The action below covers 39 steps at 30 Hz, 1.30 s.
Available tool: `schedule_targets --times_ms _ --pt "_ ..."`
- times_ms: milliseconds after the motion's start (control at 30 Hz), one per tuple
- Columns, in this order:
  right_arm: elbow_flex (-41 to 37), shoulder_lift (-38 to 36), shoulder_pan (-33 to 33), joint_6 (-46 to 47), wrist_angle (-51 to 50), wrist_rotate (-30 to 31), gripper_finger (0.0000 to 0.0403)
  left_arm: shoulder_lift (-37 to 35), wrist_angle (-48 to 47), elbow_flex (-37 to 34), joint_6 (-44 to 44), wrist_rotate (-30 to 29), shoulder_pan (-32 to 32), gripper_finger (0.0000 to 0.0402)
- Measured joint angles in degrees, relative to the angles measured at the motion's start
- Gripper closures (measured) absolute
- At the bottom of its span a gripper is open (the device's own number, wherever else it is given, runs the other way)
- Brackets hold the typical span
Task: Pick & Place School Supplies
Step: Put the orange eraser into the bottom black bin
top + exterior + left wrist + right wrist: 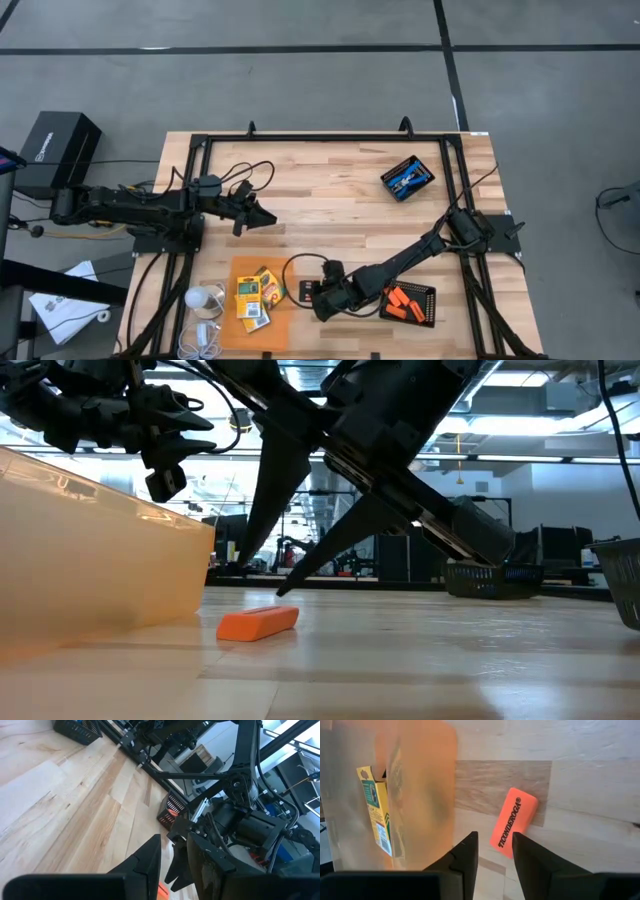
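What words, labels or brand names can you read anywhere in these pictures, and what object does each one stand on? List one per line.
"TICONDEROGA": on the orange eraser lying on the table, ahead of the right gripper.
Print on the yellow-and-green crayon box: too blurred to read.
White logo on the black box beside the table: too small to read.

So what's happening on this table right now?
The right gripper hangs open just above an orange eraser lying on the wooden table, beside a clear bin holding crayon boxes. More erasers sit in a black tray. The left gripper waits above the table's middle.
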Motion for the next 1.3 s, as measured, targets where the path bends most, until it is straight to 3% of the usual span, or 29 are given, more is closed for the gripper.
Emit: schedule_targets --times_ms 1300 --pt "-3.51 0.44 -0.63 2.25 4.53 0.30 0.0290 0.00 -0.96 0.00 -0.09 1.62 0.00 0.0312"
